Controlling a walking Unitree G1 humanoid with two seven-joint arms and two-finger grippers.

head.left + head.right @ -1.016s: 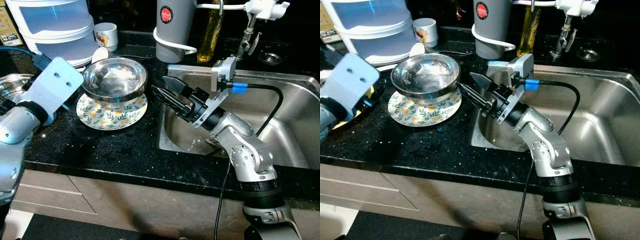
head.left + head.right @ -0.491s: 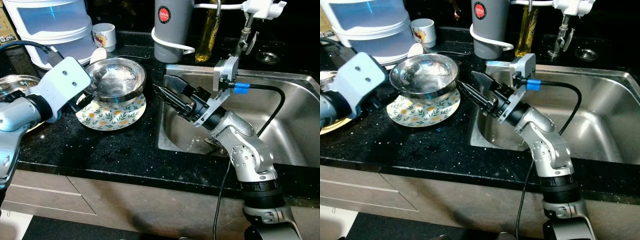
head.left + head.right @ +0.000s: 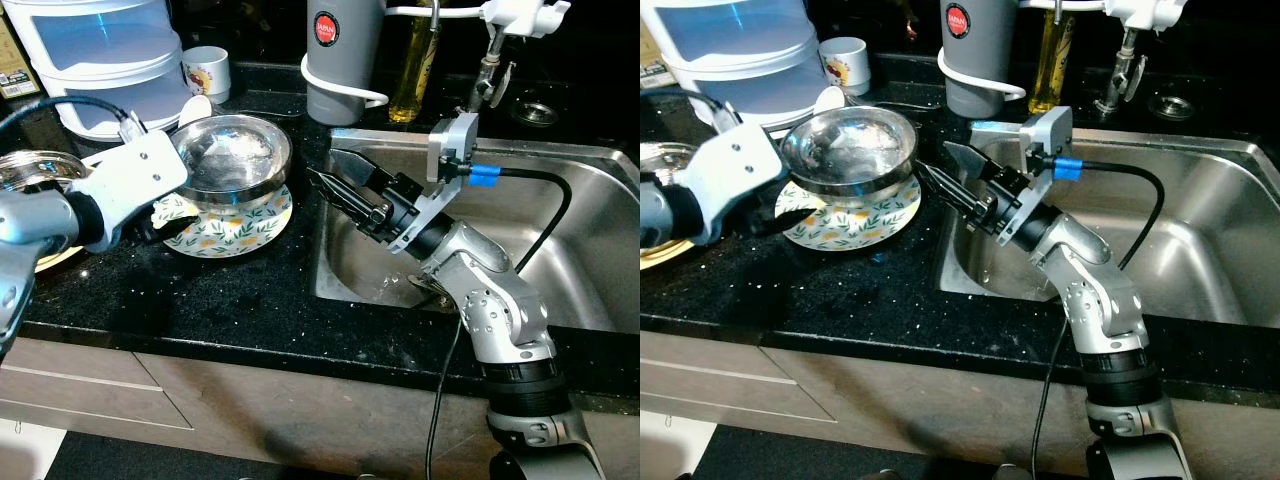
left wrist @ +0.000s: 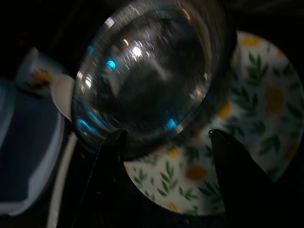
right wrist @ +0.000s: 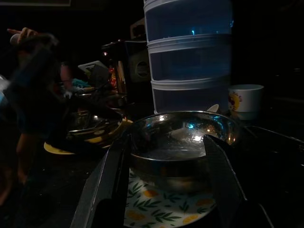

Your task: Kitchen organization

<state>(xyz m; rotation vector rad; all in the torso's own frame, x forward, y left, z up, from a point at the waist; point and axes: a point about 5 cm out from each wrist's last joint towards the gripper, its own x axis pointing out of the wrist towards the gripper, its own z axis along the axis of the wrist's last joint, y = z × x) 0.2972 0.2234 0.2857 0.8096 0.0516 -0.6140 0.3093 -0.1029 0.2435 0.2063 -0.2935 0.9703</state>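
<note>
Steel bowl (image 3: 229,158) sits upright on the floral plate (image 3: 232,222), which lies flat on the black worktop (image 3: 240,290) just beside the sink's near-left corner. Left end effector (image 4: 166,137) is at the bowl's outer wall on the side away from the sink; its two black fingers (image 4: 107,180) are spread apart, with the tips over the plate rim and close under the bowl's lower curve, and contact with the bowl cannot be confirmed. The white wrist housing (image 3: 135,185) of that arm covers part of the plate edge in the head views. Right end effector (image 3: 335,185) hovers over the sink's left rim, pointed at the bowl, with its fingers (image 5: 111,175) spread and nothing between them; a gap of bare worktop separates its tips from the plate. Its silver arm (image 3: 490,310) rises from in front of the sink (image 3: 580,270), with a black cable and blue connector (image 3: 480,176) at the wrist. Behind the bowl, against the back of the worktop, stand a stacked translucent container (image 3: 100,50) and a small printed cup (image 3: 207,72). Behind the sink's left corner stand a grey cylindrical appliance (image 3: 345,55) with a white cord and a bottle of yellow liquid (image 3: 420,60). A white tap (image 3: 510,20) is mounted at the back of the sink. A second metal dish (image 3: 30,170) on a yellow plate lies on the far side of the bowl from the sink.
</note>
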